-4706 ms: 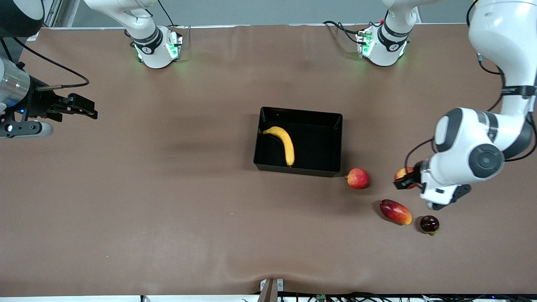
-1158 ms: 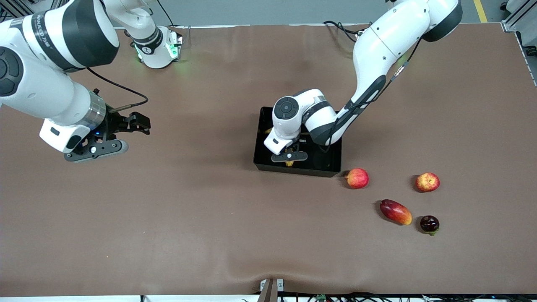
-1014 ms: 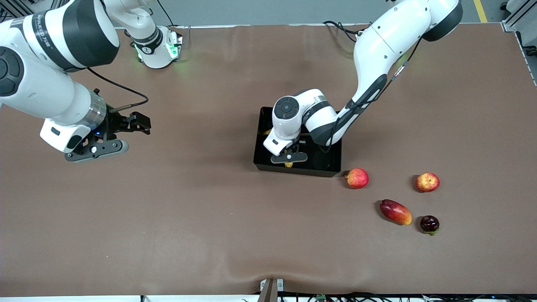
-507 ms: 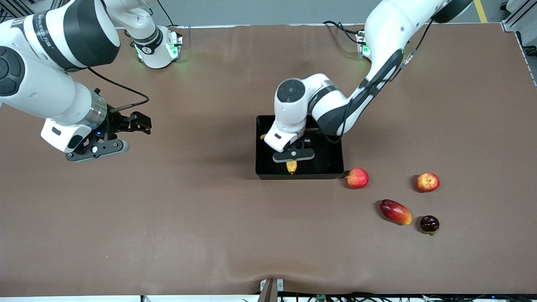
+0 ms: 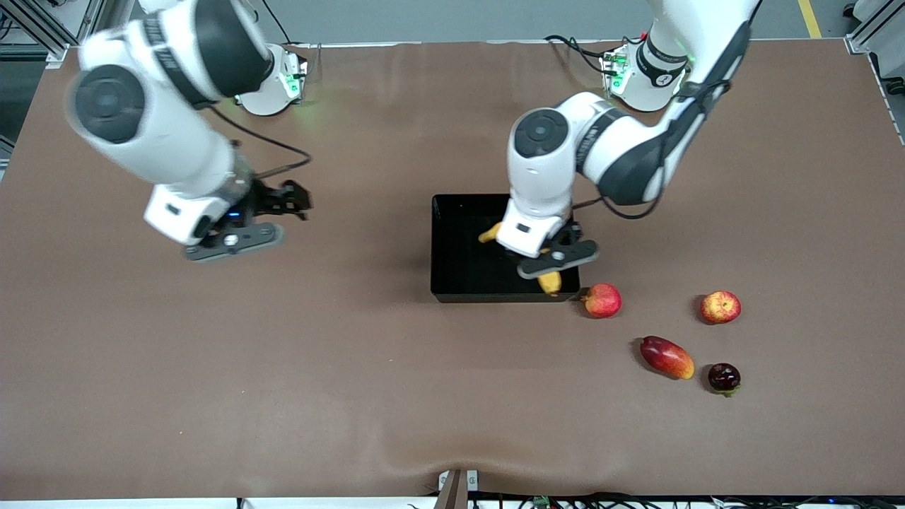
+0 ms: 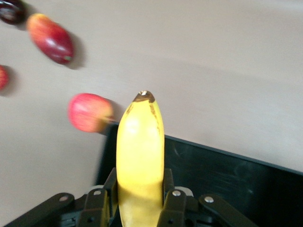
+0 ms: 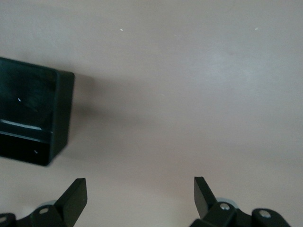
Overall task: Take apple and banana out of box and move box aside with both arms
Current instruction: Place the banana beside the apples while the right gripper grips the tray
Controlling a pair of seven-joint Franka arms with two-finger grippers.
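I am grasping the banana [image 5: 550,281] with my left gripper [image 5: 550,263] over the black tray [image 5: 452,268], above its corner near the nearest apple [image 5: 602,300], while my right gripper [image 5: 283,201] is hanging with released fingers over the bare table [image 5: 283,367] toward the right arm's end.

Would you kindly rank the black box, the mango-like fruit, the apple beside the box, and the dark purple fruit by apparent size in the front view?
1. black box
2. mango-like fruit
3. apple beside the box
4. dark purple fruit
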